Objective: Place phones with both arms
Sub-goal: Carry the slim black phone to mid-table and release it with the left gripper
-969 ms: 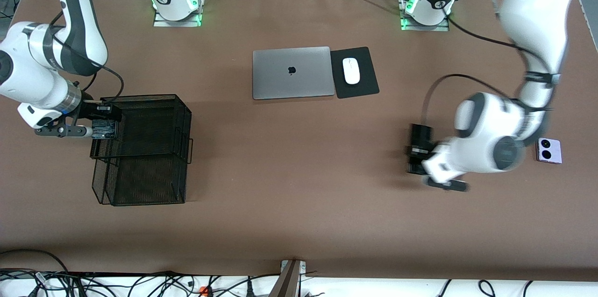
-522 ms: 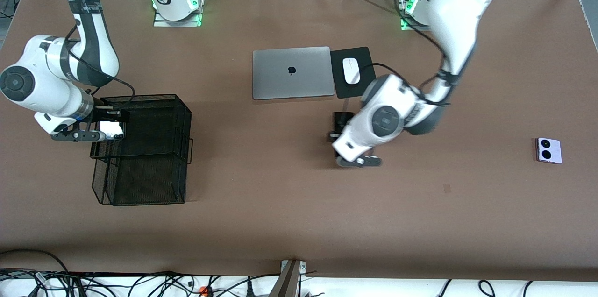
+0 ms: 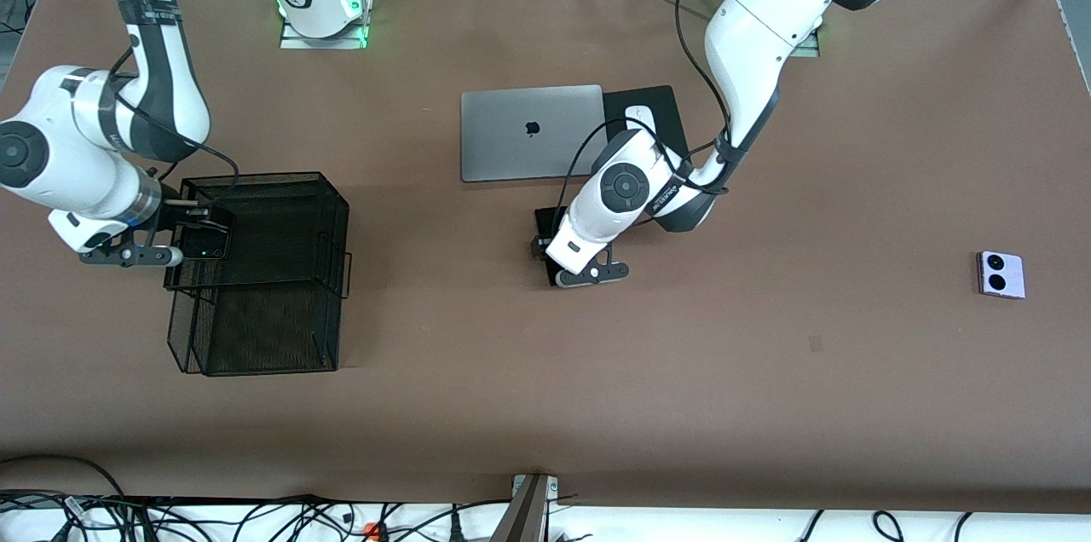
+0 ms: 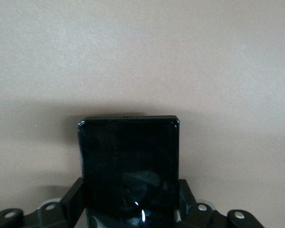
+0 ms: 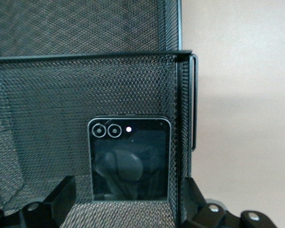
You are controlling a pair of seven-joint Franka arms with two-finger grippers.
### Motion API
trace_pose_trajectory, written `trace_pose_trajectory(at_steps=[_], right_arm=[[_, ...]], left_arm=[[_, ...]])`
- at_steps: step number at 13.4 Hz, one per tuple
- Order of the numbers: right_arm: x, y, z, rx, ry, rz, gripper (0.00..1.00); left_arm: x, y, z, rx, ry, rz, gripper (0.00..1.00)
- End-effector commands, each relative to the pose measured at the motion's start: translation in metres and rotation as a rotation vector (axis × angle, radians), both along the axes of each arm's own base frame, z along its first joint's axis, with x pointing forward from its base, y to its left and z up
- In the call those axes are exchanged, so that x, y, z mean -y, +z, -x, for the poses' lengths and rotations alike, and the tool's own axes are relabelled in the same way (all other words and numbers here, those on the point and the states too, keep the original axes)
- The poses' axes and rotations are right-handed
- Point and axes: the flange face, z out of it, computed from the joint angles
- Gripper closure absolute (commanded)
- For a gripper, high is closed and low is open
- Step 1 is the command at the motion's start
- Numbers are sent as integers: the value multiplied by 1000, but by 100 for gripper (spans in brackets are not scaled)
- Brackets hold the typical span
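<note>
Left wrist view: the left pincer (image 4: 133,209) has its fingers against both sides of the slim black phone (image 4: 128,166), long axis running away from the wrist, over the brown counter (image 3: 545,406) near the laptop (image 3: 530,131). Right pincer (image 5: 128,209), fingers spread, hangs over the mesh basket (image 5: 85,85) with the folded black phone (image 5: 129,159) lying inside, lenses away from the wrist.

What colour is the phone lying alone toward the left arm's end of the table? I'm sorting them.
Lilac phone, two dark round lenses; front view.
</note>
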Motion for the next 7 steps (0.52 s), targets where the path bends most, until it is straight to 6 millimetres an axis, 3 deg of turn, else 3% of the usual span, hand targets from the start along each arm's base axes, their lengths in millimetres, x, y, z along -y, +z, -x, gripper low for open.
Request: trace_pose_trajectory(at_steps=[1, 3, 4, 5, 7], right_arm=[[-4, 47, -16, -17, -2, -22, 0], [-11, 83, -24, -31, -5, -26, 0], [-20, 100, -28, -31, -8, -28, 0], [-38, 113, -31, -34, -18, -31, 0], [-103, 140, -37, 2, -31, -44, 0]], left_arm=[[-2, 12, -4, 6, 34, 5, 0], [-12, 32, -8, -17, 32, -22, 0], [-26, 55, -16, -34, 37, -54, 0], [-50, 78, -27, -55, 56, -93, 0], [-109, 121, -52, -90, 111, -158, 0]])
